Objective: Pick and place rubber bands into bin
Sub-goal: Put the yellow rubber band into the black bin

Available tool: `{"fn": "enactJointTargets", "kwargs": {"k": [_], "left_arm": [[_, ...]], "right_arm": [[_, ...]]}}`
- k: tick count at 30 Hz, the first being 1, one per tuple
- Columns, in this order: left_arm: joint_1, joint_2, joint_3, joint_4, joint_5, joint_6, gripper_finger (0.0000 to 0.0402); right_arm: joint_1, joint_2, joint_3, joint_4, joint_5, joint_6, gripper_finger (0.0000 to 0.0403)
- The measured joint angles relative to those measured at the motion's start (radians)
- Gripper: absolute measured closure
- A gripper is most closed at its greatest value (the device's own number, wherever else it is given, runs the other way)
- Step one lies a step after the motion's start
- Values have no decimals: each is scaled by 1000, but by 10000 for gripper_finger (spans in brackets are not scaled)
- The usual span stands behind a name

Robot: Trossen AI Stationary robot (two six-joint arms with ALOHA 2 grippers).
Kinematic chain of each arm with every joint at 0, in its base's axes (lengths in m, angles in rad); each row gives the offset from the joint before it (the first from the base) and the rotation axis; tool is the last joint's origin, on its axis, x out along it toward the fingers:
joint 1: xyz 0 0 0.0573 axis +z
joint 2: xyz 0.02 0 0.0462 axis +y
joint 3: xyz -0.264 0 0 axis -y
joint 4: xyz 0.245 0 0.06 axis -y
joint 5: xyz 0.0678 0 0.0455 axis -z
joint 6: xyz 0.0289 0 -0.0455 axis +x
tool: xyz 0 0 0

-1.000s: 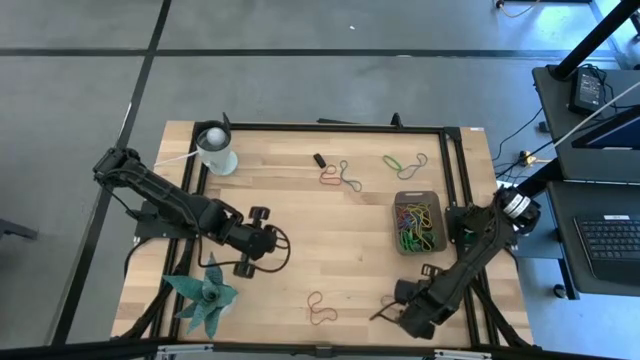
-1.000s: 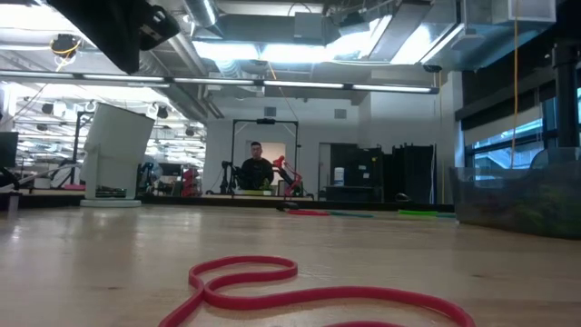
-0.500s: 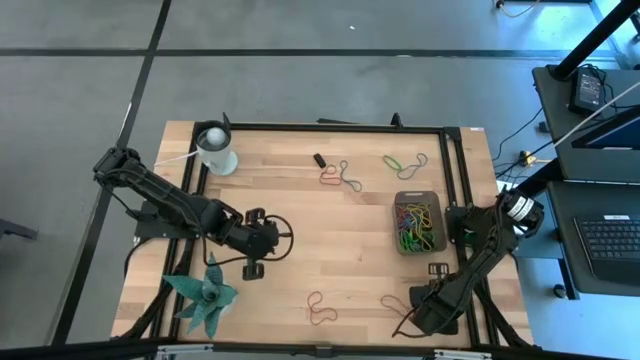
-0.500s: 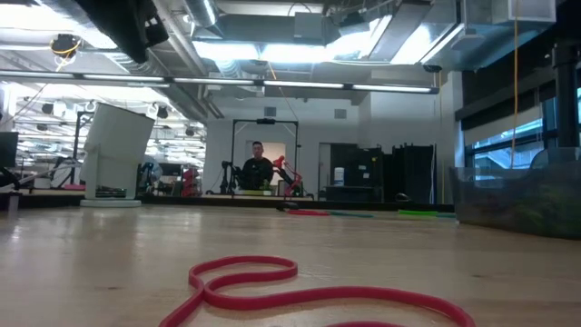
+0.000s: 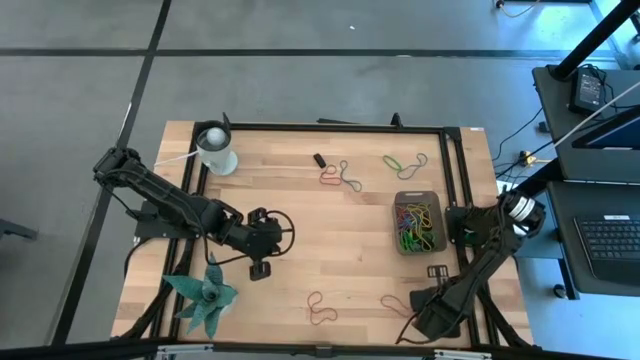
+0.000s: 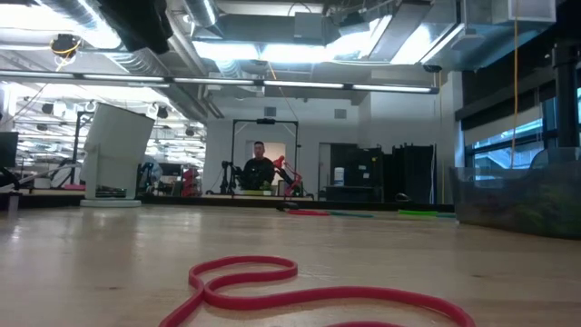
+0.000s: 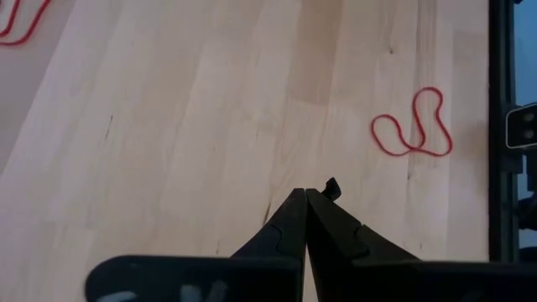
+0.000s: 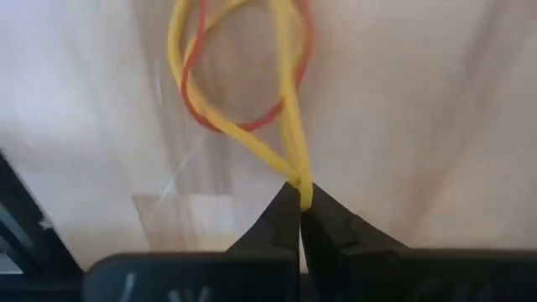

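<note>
Yellow rubber band [image 8: 289,126] pinched by the right gripper [image 8: 300,200] near the table's front edge.
The bin [image 5: 417,222], well apart, is filled with bands; the left gripper [image 7: 305,195] is clenched on nothing.

Thin elastic rubber bands [image 5: 340,176] in red, green and dark colours lie loose near the table's far edge, a red loop [image 5: 319,307] lies flat near the front, and a yellow one by a loose red one [image 8: 243,75] is pinched at one end. The small dark grey rectangular bin [image 5: 398,222] sits right of centre, a bright tangle of bands inside.
</note>
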Motion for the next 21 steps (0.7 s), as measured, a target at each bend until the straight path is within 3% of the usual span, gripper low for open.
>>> {"fn": "enactJointTargets", "kwargs": {"k": [11, 21], "left_arm": [[0, 0, 0, 0, 1, 55, 398], [0, 0, 0, -2, 2, 174, 398]], "right_arm": [[53, -58, 181, -213, 62, 138, 401], [56, -58, 411, -517, 194, 303, 403]]}}
